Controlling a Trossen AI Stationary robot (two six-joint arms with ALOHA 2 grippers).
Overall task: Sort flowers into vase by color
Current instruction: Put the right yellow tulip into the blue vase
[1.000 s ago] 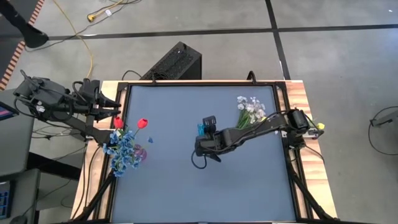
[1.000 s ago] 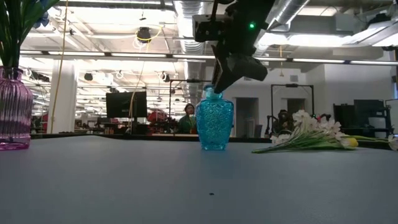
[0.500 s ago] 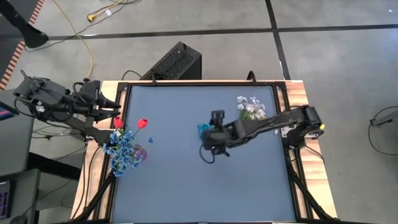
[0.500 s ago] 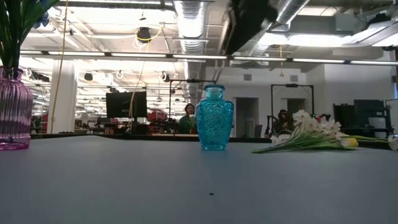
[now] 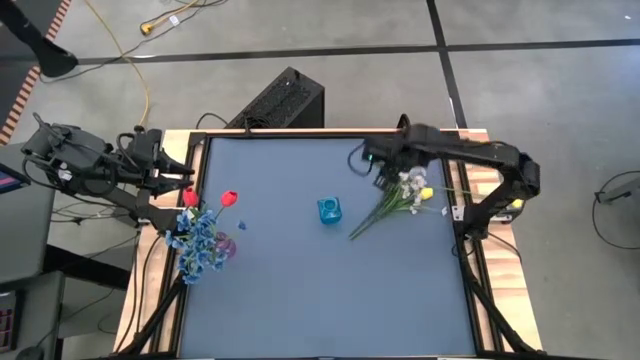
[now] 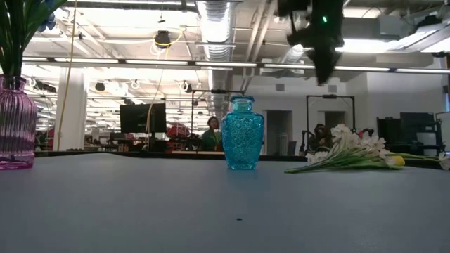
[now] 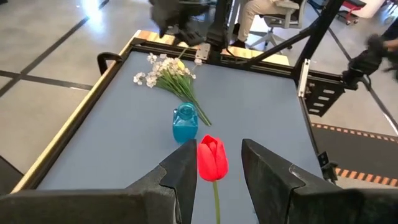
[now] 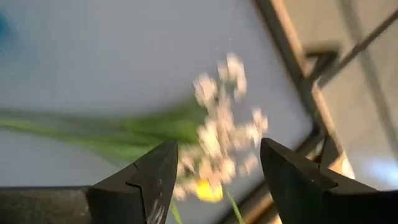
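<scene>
Hovering above the white flowers (image 5: pixel 405 187) near the table's right edge, right gripper (image 5: pixel 375 163) spread and empty; best lowered onto the green stems, probably, not the blossoms.

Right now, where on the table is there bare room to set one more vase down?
The near half of the table mat is bare, from the blue vase to the front edge. The far middle is bare too. It is crowded at the left edge around the pink vase with blue flowers, and at the right by the white flowers.
</scene>
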